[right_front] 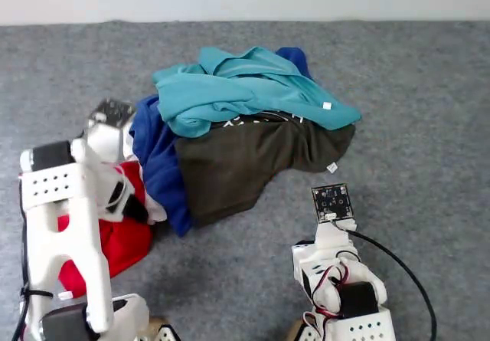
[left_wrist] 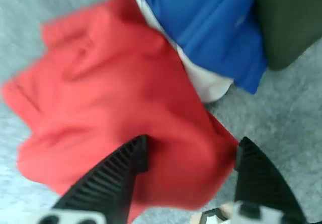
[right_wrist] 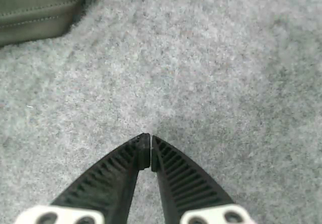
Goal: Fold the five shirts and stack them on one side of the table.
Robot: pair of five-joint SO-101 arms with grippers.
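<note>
Five shirts are heaped on the counter: teal shirt on top, dark shirt under it, then blue shirt, a sliver of white shirt, and red shirt at the left arm's side. Your left gripper hangs jaws wide over the red shirt's edge. Your right gripper is pinched closed on nothing, above bare counter near the dark shirt's hem. Open counter lies on the right arm's side.

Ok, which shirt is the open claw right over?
The red shirt. The left claw hangs open just above it. The blue shirt, white shirt, dark shirt and teal shirt lie farther off, heaped together.
</note>
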